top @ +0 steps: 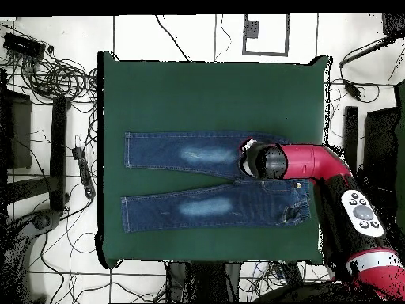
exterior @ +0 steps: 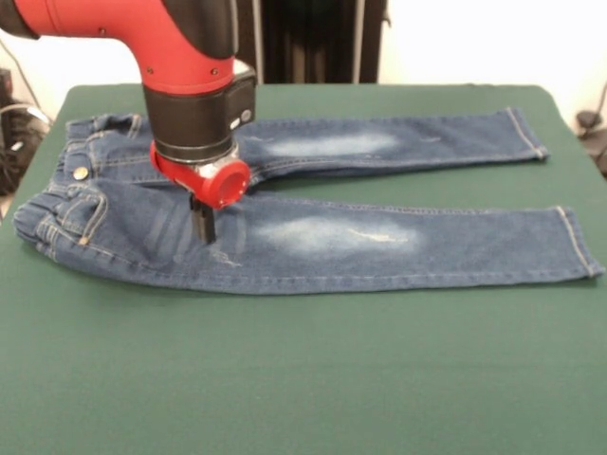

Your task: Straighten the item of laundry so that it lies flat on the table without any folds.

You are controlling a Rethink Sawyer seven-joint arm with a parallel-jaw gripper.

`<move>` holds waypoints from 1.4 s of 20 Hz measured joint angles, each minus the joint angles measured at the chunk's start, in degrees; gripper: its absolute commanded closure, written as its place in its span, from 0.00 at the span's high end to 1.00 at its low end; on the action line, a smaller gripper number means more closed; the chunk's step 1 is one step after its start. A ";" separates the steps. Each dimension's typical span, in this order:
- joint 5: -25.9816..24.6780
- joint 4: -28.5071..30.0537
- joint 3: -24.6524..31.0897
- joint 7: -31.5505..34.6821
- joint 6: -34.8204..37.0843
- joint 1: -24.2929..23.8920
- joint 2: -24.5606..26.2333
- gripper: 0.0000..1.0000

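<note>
Denim lay nearly flat across the table: the jeans ran left to right through the frame's middle, waistband at left, both legs reaching right. My gripper hung with its tips drawn narrow, together, holding nothing, on the nearer leg's upper thigh, just right of the waistband. The long axis ran away from me; nothing blocked a sweep that way.
</note>
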 measured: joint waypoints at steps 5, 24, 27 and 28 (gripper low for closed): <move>-0.08 0.01 0.26 0.00 0.00 -0.01 -0.63 0.00; -1.93 0.04 0.50 -0.14 0.01 -3.88 -3.62 0.00; -3.50 -0.25 0.49 -0.14 0.01 -4.81 -2.65 0.00; -3.96 -0.36 0.50 -0.14 0.00 -5.13 -2.16 0.00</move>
